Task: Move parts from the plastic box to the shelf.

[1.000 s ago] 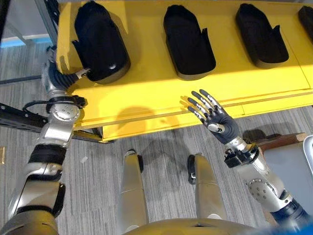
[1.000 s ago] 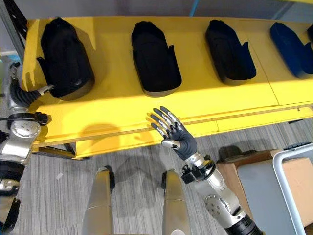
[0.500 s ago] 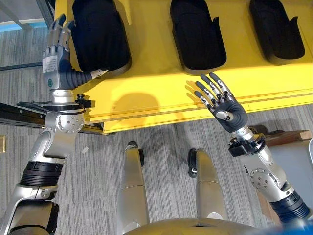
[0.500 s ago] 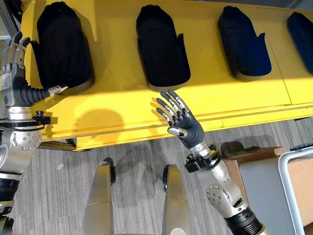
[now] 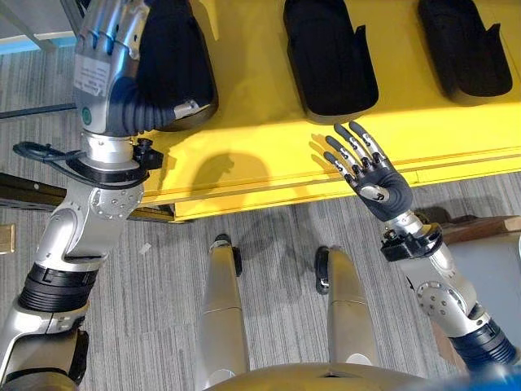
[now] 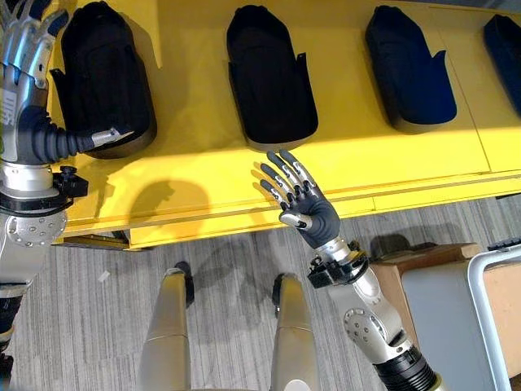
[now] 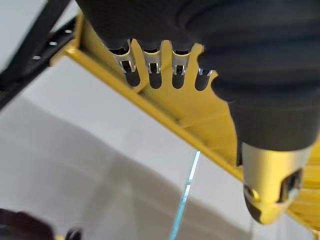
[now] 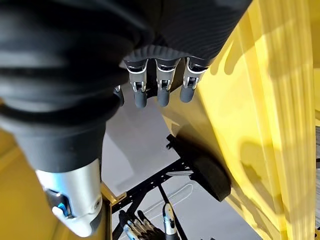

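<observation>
Broad yellow shelf [image 6: 203,175] spans the view, standing on grey striped carpet [image 6: 122,309]. Lined up on it, well apart: black moulded parts [image 6: 269,77], long and scoop-shaped, hollow side up. Left hand [image 6: 24,57] raised beside the leftmost part, fingers straight, holding nothing. Right hand [image 6: 299,204] spread wide, palm up, at the shelf's front edge.

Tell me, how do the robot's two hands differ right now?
The left hand is raised high at the shelf's left end, beside the leftmost black part, its back facing the camera. The right hand sits lower, over the front edge of the yellow shelf, palm up toward the camera. Both are open, with straight fingers, and neither holds anything.
</observation>
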